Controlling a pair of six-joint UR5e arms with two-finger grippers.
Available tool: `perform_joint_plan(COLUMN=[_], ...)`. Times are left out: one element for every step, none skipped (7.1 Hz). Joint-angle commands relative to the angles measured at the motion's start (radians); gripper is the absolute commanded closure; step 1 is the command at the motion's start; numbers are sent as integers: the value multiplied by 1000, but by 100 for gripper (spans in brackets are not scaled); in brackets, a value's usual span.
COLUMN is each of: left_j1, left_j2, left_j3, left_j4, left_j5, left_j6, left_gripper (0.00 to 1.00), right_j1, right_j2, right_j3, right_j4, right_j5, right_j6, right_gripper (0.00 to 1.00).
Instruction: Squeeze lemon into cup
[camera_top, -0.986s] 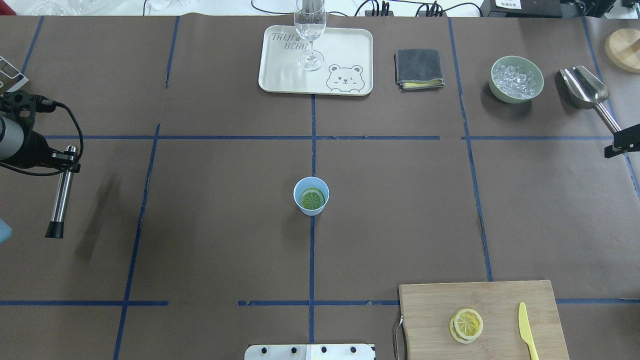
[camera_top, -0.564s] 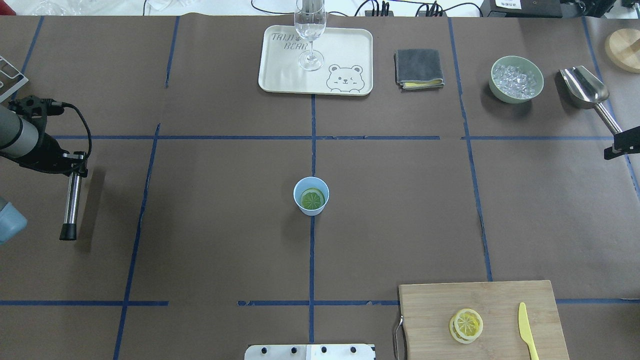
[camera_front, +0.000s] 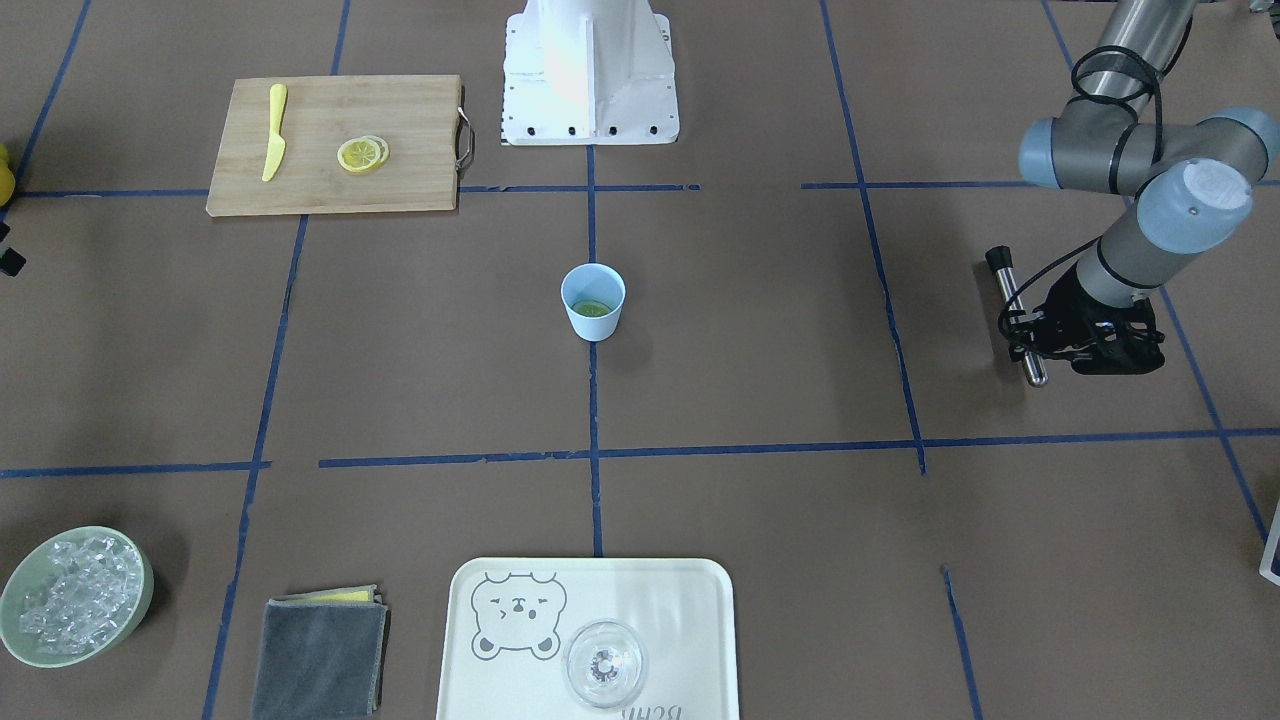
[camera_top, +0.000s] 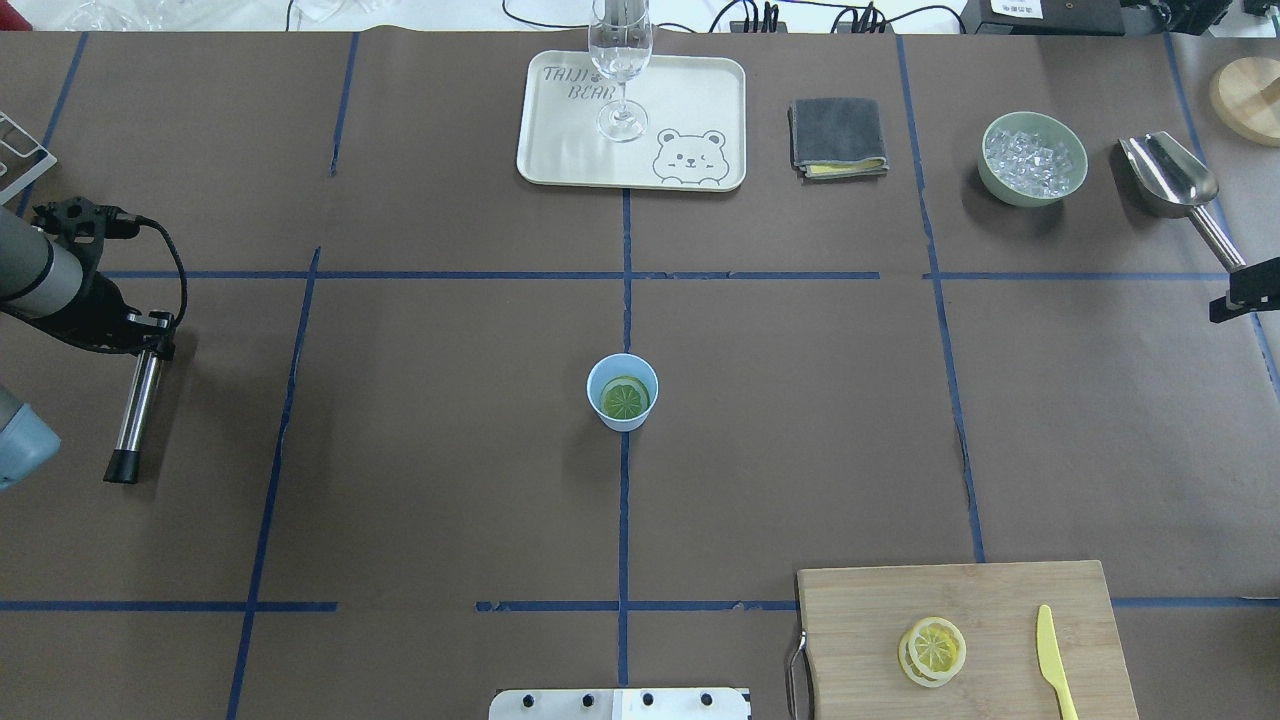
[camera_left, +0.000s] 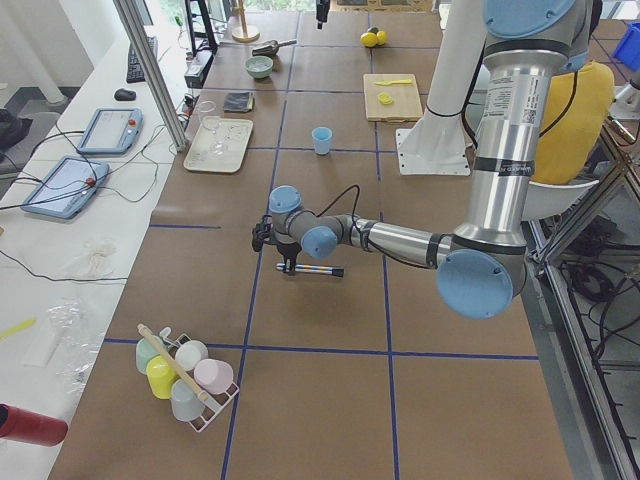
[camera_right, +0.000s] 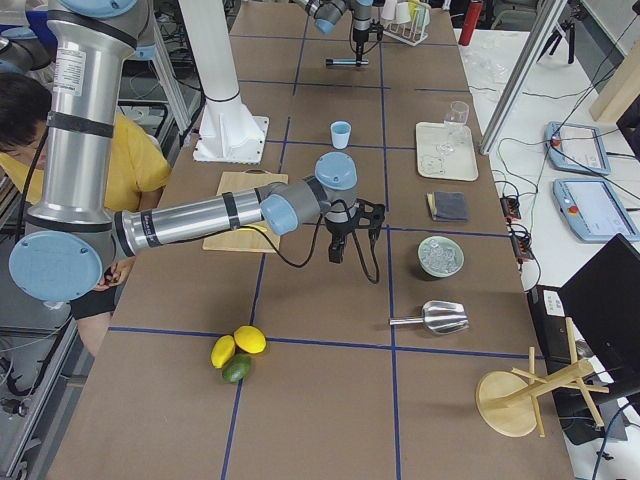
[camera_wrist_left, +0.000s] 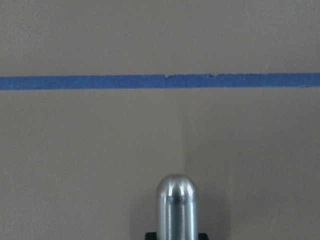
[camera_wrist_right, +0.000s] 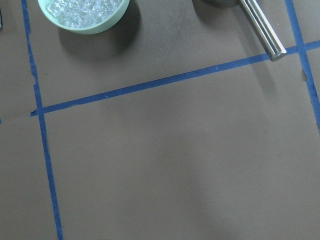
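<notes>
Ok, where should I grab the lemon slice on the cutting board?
Best pinch the lemon across its rind, from straight above: it lies flat on the cutting board, atop another slightly offset slice, so only its edges offer grip. The yellow knife lies apart from it. The left gripper holds a metal rod.

In the overhead view, the brown table (camera_top: 800, 420), taped in blue, carried a cup (camera_top: 622, 392) at centre, a tray (camera_top: 700, 100) top centre, a cloth (camera_top: 837, 135), bowl (camera_top: 1033, 203) and scoop (camera_top: 1170, 175) upper right, and a board (camera_top: 1000, 600) lower right.

Lemon slice (camera_top: 932, 650) flat on board (camera_top: 1000, 600); blue cup (camera_top: 622, 392) upright, well apart.
</notes>
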Motion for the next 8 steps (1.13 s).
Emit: perform_joint_plan(left_j1=[3,3,3,3,3,3,3,-7], left_j2=[-1,-1,-3,-3,-3,-1,0,8], left_j3=[4,5,17,20,25,16,2,-54], left_j4=[0,0,-1,-1,-3,-3,-4,-3], left_j5=[1,1,1,0,4,3,0,-3], left_j6=[9,9,5,6,6,6,11,35], left_gripper=[100,100,80,68,36,0,0,0], right_j1=[0,0,0,0,0,0,0,0], right_j2=[-1,-1,-1,-1,-3,-3,-3,-1], right_j3=[-1,-6,-7,-6,-9,-10,-10,-4], right_j4=[0,0,2,14,20,20,22,23], right_j5=[0,0,0,0,1,1,1,1], right_j6=[2,-1,-1,2,2,1,-1,-1], right_gripper=[0,0,0,0,0,0,0,0])
